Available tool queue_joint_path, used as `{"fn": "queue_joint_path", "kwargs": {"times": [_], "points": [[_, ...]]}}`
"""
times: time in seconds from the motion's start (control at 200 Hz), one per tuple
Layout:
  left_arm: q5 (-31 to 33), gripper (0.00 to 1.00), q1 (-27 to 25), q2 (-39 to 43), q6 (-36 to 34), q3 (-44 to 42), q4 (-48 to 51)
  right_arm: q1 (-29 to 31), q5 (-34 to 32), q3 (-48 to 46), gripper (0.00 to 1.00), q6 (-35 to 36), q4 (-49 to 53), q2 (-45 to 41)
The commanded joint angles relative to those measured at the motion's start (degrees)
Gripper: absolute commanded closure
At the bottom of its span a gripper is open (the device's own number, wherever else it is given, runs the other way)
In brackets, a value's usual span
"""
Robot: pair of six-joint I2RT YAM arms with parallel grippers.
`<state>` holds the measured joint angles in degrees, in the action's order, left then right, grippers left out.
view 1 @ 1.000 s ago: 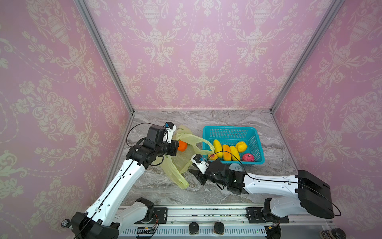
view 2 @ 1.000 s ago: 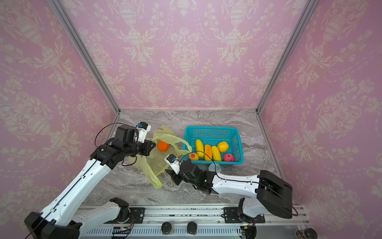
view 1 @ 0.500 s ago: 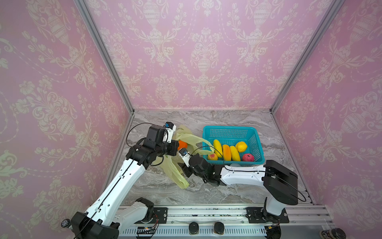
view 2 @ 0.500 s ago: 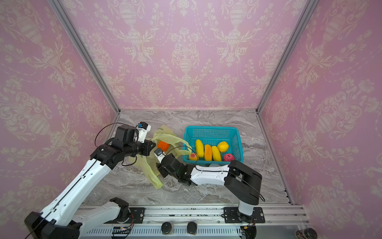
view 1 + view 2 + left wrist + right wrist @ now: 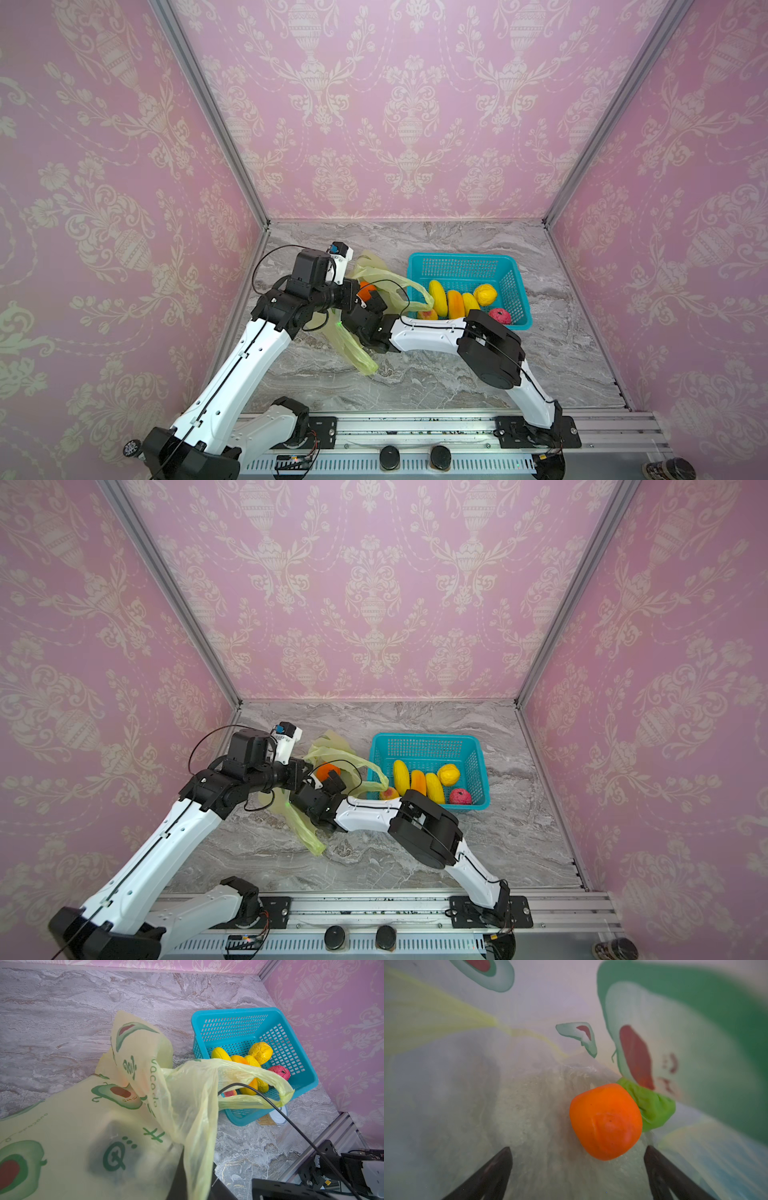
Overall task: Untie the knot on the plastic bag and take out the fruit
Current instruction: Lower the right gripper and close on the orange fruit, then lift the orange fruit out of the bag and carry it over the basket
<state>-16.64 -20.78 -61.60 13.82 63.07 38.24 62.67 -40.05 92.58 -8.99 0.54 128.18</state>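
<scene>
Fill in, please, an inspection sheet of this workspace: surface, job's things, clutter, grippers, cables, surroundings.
Surface: grey marble tabletop.
Job's things: plastic bag held up, mouth open; no knot seen; one handle loop reaches over the edge of the teal basket. Inside the bag lies an orange with a green leaf; six fruit lie in the basket.
Clutter: white-lidded jar beside the basket.
Grippers: left gripper shut, pinching the bag; right gripper open inside the bag, the orange ahead of its fingers, not between them.
Cables: black cable runs across the handle loop.
Surroundings: pink patterned walls; metal rail in front.
</scene>
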Motion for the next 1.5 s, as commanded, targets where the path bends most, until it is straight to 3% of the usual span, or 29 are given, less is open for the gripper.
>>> {"fn": "queue_joint_path", "kwargs": {"times": [0.0,0.21,0.36,0.55,0.856,1.031,1.241,1.491], "points": [[-4.04,1.00,-0.23,0.17,-0.48,0.22,1.25,-2.29,-2.78,4.83,0.00,-0.47,6.34,2.92],[-4.47,1.00,-0.23,0.52,-0.45,0.15,0.96,-3.25,0.03,10.25,0.04,-1.20,10.18,7.66],[-3.72,1.00,-0.23,0.47,-0.47,0.27,1.14,-3.26,1.16,9.94,0.26,-1.11,9.63,7.17],[-1.90,1.00,-0.23,0.26,-0.72,0.37,1.61,-3.26,3.29,2.25,0.49,-1.24,4.81,0.95],[-0.62,1.00,-0.23,0.29,-0.80,0.40,2.10,-2.23,9.09,-19.15,0.63,-2.41,-6.51,-17.16],[0.52,1.00,-0.19,0.08,-0.95,0.39,2.36,-0.81,16.49,-33.16,0.69,-1.74,-14.59,-28.28],[1.94,1.00,-0.06,-0.27,-1.00,0.56,2.89,3.87,17.03,-45.02,0.73,0.52,-20.03,-41.34],[2.41,1.00,0.03,-0.34,-0.99,0.57,2.97,4.04,16.47,-56.39,0.76,1.71,-23.98,-60.94]]}}
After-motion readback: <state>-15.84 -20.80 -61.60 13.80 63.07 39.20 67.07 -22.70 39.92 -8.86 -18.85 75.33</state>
